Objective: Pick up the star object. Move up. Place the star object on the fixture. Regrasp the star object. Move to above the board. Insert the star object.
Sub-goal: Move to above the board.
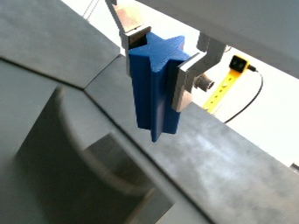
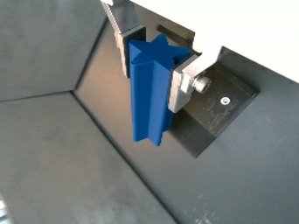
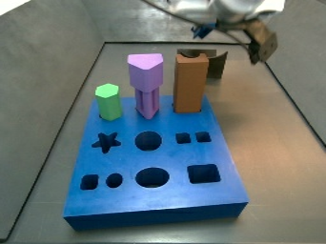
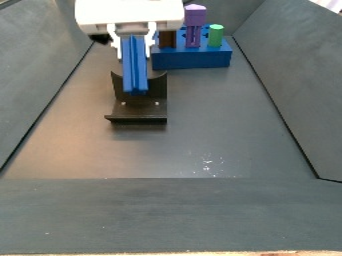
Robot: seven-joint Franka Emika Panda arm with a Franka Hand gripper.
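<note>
Star object: a dark-blue peg with a star-shaped end, held tilted and clear of the floor, seen in both wrist views and in a side view. Gripper: closed on the star object, the silver fingers pressed against its sides near the upper end. Fixture: a dark bracket on a base plate, stood on the grey floor directly below the peg, whose lower end was seen close above it; contact could not be told. Board: a blue slab with cut-out holes, well apart from the gripper, its star hole unfilled; a green peg, a purple peg and an orange peg were stood upright in it.
</note>
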